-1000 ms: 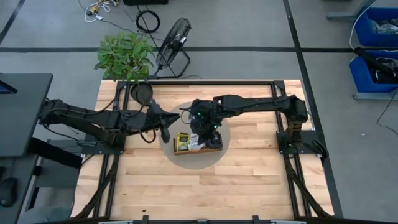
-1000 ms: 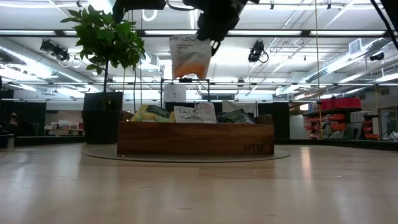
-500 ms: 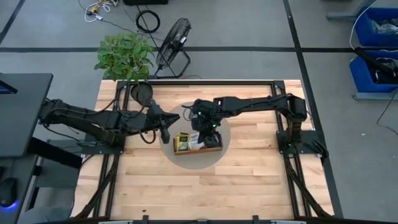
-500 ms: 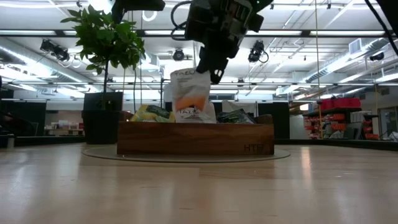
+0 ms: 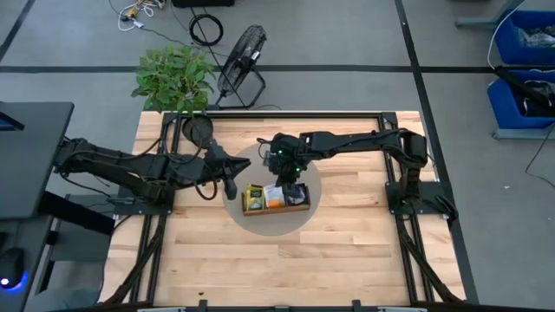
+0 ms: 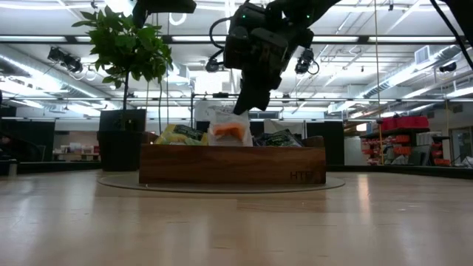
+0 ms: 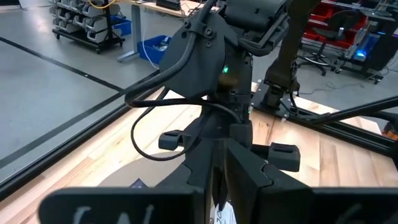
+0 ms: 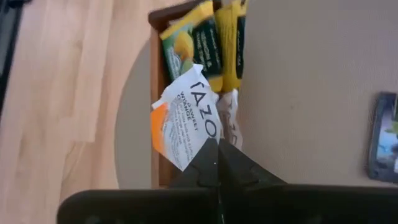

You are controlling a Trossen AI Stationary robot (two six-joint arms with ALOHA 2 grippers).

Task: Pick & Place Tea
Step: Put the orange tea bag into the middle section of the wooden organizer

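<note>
A long brown wooden tray (image 5: 276,209) stands on a round grey mat (image 5: 251,161). Yellow and green tea packets (image 8: 205,43) fill one end compartment. My right gripper (image 6: 242,109) hangs over the tray's middle, shut on a white and orange tea packet (image 8: 186,127), whose lower part is behind the tray's front wall (image 6: 229,164). One dark blue packet (image 8: 382,137) lies flat on the mat outside the tray. My left gripper (image 5: 231,184) waits raised just left of the tray, with a narrow gap between its fingers (image 7: 249,177) and nothing in it. My right gripper pinches the white end of the packet (image 8: 208,144) between its two fingertips. The fingers (image 6: 247,100) slant down from above. The packet hangs below them, about upright, its lower part down in the tray's middle compartment. I cannot tell whether it rests on anything.
A potted plant (image 5: 173,76) and a floor fan (image 5: 243,61) stand beyond the table's far left corner. A black round object (image 5: 198,130) sits at the far left of the table. Bare wood (image 5: 286,260) lies toward the near edge.
My right gripper has come down over the tray with the white and orange packet and tipped more steeply downward. The packet, first hanging clear above the tray, now has its lower part inside the middle compartment. The left arm has kept still.
</note>
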